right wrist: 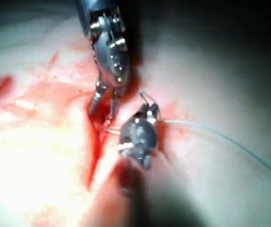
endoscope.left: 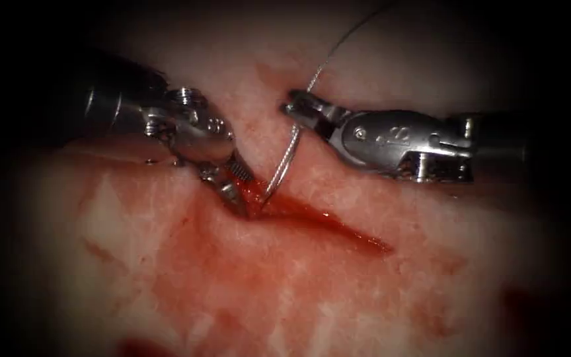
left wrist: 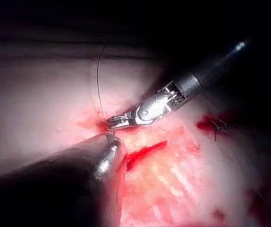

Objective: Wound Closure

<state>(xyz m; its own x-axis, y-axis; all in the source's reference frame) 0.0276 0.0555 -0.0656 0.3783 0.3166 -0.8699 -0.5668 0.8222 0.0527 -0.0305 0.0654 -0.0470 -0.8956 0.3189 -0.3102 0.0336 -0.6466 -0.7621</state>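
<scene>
The right tool (endoscope.left: 293,108) has its fingers closed on the needle (endoscope.left: 284,160) near its thread end, above the cut (endoscope.left: 325,221). The needle's tip sits in the tissue (endoscope.left: 246,277) at the cut's upper end. The thread (endoscope.left: 338,46) runs up from it. The left tool (endoscope.left: 236,188) has its 2 fingers spread apart beside the tip, holding nothing.

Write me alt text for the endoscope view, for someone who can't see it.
The right tool grips the curved needle near its thread end, the needle's tip entering the cut in the tissue. The left tool has its jaws open at the cut's left end, holding nothing that can be made out. Thread trails up from the needle, and red fluid stains the tissue.
</scene>
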